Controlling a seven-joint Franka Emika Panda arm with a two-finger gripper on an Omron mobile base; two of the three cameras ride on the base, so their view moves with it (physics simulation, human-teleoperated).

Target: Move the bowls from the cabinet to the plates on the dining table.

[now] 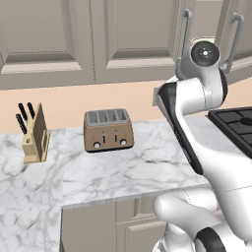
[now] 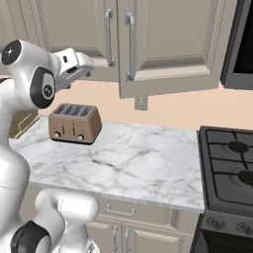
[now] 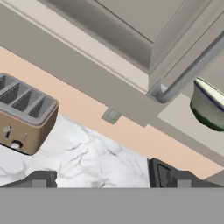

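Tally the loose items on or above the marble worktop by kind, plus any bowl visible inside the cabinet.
Toaster: 1, brown four-slot toaster on the worktop.
Knife block: 1, wooden knife block at the left.
Bowl: 1, pale green-cream bowl seen past the cabinet door edge in the hand view.
Total: 3

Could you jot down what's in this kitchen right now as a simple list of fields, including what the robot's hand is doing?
Setting: marble worktop below the cabinet
Cabinet door: ajar in the hand view, bar handle in front
Bowl: pale green-cream bowl visible inside the cabinet
Toaster: toaster on the worktop
Knife block: knife block left of the toaster
Stove: stove at right
End effector: end effector open, holding nothing, raised near the cabinet
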